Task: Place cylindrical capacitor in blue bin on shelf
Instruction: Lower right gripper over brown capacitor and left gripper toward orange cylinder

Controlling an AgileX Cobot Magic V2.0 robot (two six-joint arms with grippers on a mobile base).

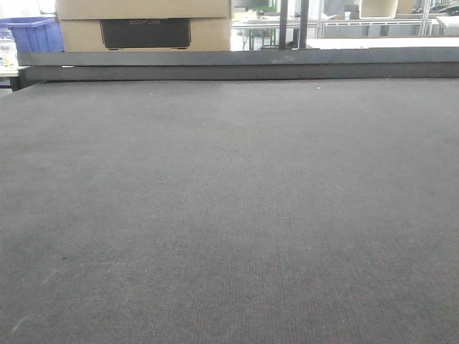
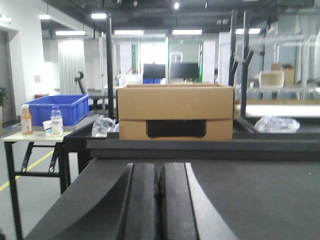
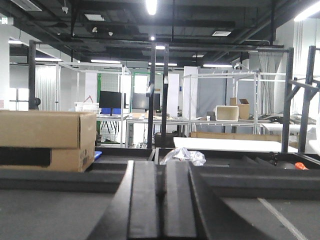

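Grey mat (image 1: 229, 215), cardboard box (image 2: 175, 112) at the back.
Your left gripper (image 2: 159, 172) and right gripper (image 3: 161, 167) both look pinched closed.

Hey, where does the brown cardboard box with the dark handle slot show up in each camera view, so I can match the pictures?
Exterior front view: the cardboard box is at the top left, cropped by the top edge.
Left wrist view: the box is in the centre, slot facing the camera.
Right wrist view: the box is at the left edge, mid height, partly cut off.
Shared landmark: the dark ledge in front of the box.
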